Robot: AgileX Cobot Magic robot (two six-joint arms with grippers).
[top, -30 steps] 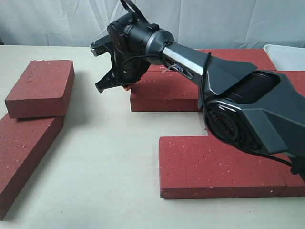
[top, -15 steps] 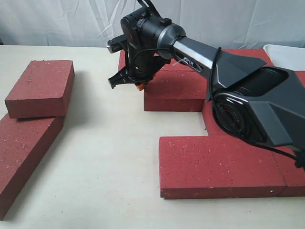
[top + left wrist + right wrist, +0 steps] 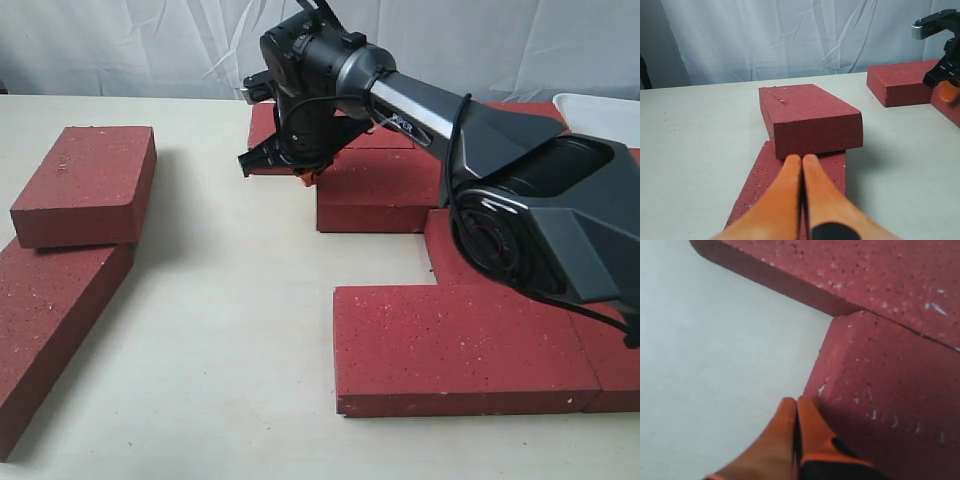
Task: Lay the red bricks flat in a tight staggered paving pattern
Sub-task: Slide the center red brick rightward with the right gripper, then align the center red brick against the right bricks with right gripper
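Observation:
Dark red bricks lie on the pale table. My right gripper (image 3: 305,174) is shut and empty, its tips pressed against the left end of the middle brick (image 3: 385,190). The right wrist view shows this gripper (image 3: 797,402) at that brick's corner (image 3: 890,405), beside the back brick (image 3: 865,275). A front brick (image 3: 460,345) lies nearer, with more bricks (image 3: 610,370) at the right. On the left, one brick (image 3: 85,185) rests on top of another (image 3: 50,320). My left gripper (image 3: 801,160) is shut and empty above the lower brick (image 3: 760,175), pointing at the upper one (image 3: 810,117).
A white tray (image 3: 600,112) stands at the back right behind the bricks. A white curtain (image 3: 150,45) closes off the back. Bare tabletop (image 3: 230,330) lies between the left stack and the laid bricks.
My right gripper has moved to the right, and the middle brick has slid right with it, closing up against the bricks on the right. The left stack has not moved.

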